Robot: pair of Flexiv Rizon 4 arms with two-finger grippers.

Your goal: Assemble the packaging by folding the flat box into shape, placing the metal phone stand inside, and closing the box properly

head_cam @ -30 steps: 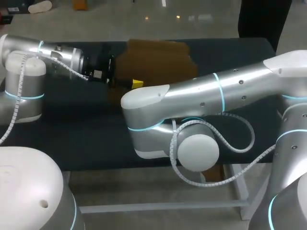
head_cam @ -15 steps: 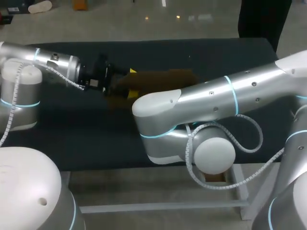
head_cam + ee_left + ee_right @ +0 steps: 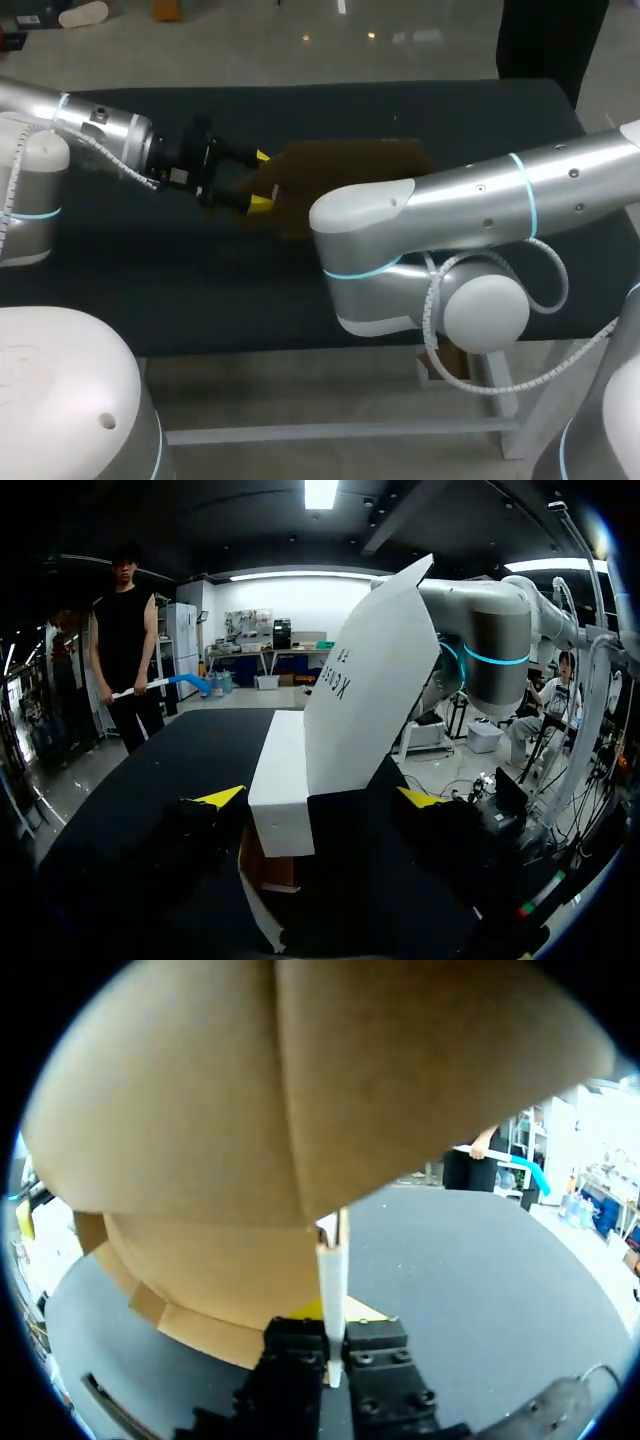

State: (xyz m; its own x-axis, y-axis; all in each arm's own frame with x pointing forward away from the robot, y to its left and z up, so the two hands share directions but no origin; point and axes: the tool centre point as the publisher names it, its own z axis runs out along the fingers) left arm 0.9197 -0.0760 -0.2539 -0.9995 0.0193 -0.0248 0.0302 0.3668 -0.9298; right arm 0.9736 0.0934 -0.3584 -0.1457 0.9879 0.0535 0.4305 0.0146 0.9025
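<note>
My black table fills the head view. My silver right arm sweeps in from 3 o'clock across its middle and covers the near side of the brown cardboard box, which is partly folded and lies toward the table's 12 o'clock. My silver left arm comes in from 9 o'clock.

The left pincer sits at the box's 9 o'clock end, spread wide. The box's white-faced narrow wall and a raised flap are between its fingers. One yellow tip is just beside the wall and the other stands apart, so it grips nothing.

The right pincer is pressed together on a thin upright cardboard edge of the box. In the head view it is hidden behind its own arm. I cannot tell whether the box rests on the table.
</note>
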